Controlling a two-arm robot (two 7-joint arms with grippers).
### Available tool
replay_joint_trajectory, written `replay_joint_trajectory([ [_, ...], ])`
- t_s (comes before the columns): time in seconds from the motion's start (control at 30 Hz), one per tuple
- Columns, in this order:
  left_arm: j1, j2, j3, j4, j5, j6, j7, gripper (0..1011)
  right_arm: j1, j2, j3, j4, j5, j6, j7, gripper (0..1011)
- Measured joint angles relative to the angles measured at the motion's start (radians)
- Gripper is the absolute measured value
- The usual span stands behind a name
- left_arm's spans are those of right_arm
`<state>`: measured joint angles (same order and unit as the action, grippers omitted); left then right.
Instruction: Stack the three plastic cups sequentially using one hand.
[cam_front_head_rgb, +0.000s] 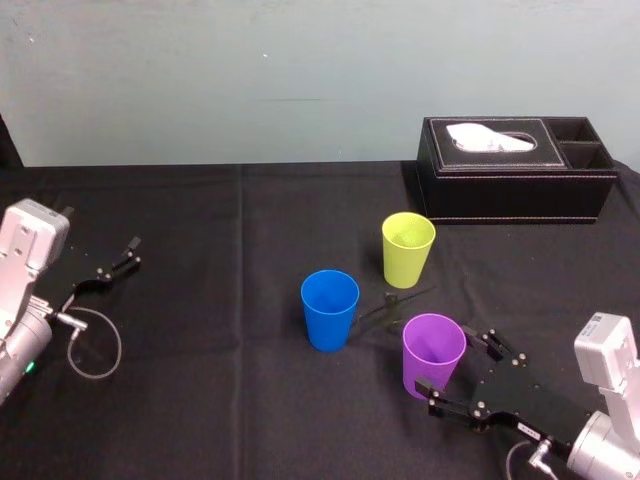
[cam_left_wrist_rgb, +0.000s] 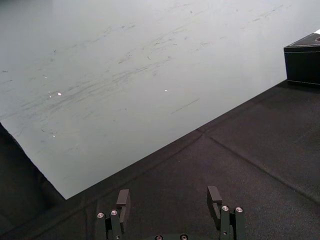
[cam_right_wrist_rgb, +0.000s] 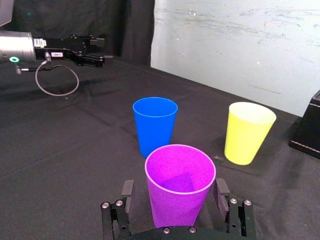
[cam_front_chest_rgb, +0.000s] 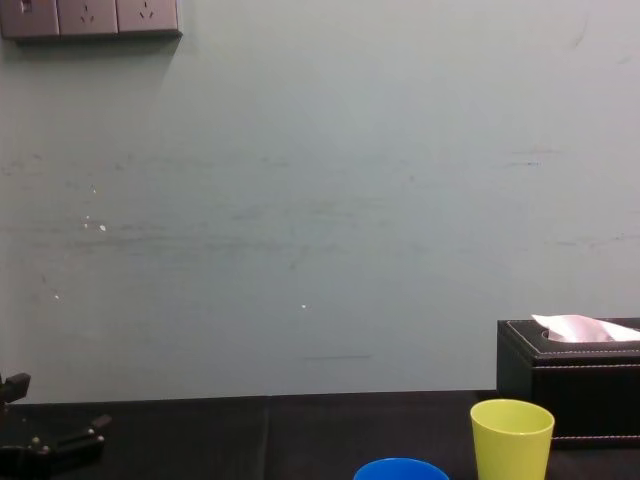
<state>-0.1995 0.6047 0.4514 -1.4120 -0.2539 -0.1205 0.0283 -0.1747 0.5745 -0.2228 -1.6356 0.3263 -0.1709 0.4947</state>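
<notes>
Right gripper (cam_front_head_rgb: 458, 365), lower right, straddled purple cup (cam_front_head_rgb: 433, 352), jaws spread; likely needed centred, gentle mid-wall squeeze without tipping; left gripper (cam_front_head_rgb: 130, 253) idled far left, jaws apart.

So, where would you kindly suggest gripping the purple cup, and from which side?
Probably the side wall of the purple cup, about mid-height, approached level from the robot's side: it stands upright, narrowing toward the base, apart from the blue cup and yellow-green cup. The right gripper sits open with a finger either side; the left gripper is parked far left.
</notes>
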Motion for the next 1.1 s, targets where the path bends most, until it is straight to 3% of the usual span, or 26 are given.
replay_joint_trajectory([
  [1.1,0.0,0.0,0.0,0.0,0.0,0.0,0.0,1010,0.066,-0.044,-0.038,0.044,-0.021,0.02,-0.011,1000],
])
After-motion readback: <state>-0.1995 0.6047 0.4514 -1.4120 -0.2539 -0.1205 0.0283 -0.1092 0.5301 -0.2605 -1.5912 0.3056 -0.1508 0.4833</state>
